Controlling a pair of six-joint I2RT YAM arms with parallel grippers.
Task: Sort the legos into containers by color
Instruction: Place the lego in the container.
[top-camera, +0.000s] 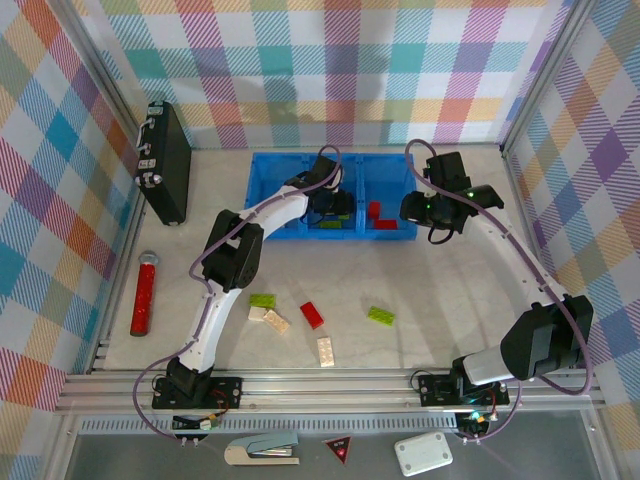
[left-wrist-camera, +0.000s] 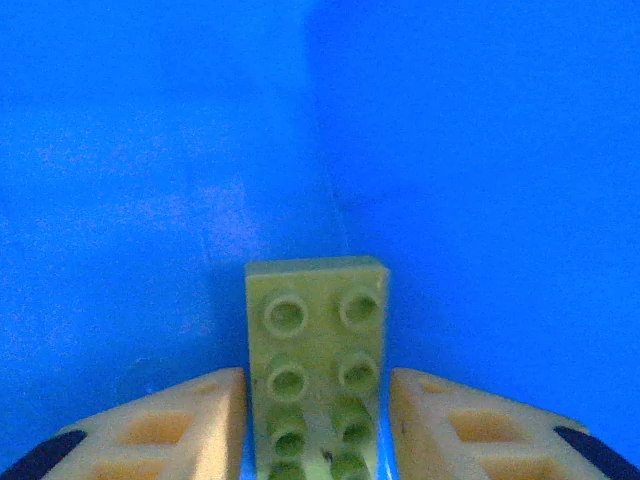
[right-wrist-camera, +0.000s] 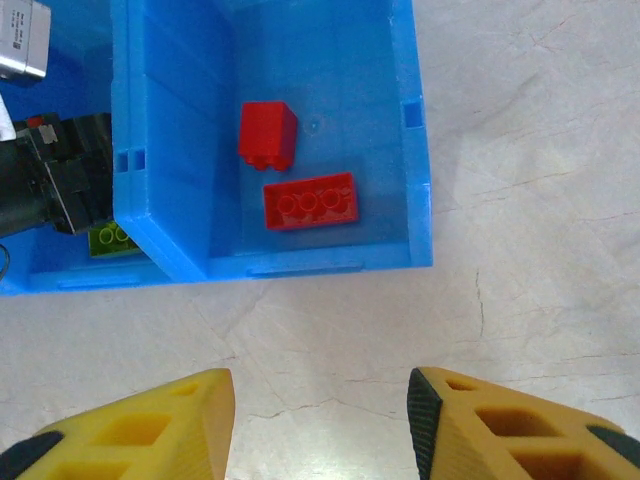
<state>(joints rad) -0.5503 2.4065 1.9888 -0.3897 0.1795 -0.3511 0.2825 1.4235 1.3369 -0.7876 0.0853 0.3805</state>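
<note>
The blue tray (top-camera: 268, 172) stands at the back middle, with three compartments side by side. My left gripper (top-camera: 331, 206) reaches into the middle one. Its fingers (left-wrist-camera: 205, 415) stand slightly open around a lime green lego (left-wrist-camera: 316, 340), with thin gaps on both sides. My right gripper (top-camera: 421, 208) hovers open and empty over bare table in front of the tray's right compartment (right-wrist-camera: 420, 205). Two red legos (right-wrist-camera: 310, 200) lie in that compartment. On the table lie loose legos: green (top-camera: 263, 299), cream (top-camera: 270, 319), red (top-camera: 312, 315), green (top-camera: 380, 316) and cream (top-camera: 326, 351).
A black flat case (top-camera: 165, 160) leans at the back left. Near the left edge lies a red tube (top-camera: 145, 293). A stapler (top-camera: 262, 450), a red triangle sign (top-camera: 338, 450) and a white box (top-camera: 422, 455) sit below the table's front rail. Plaid walls enclose three sides.
</note>
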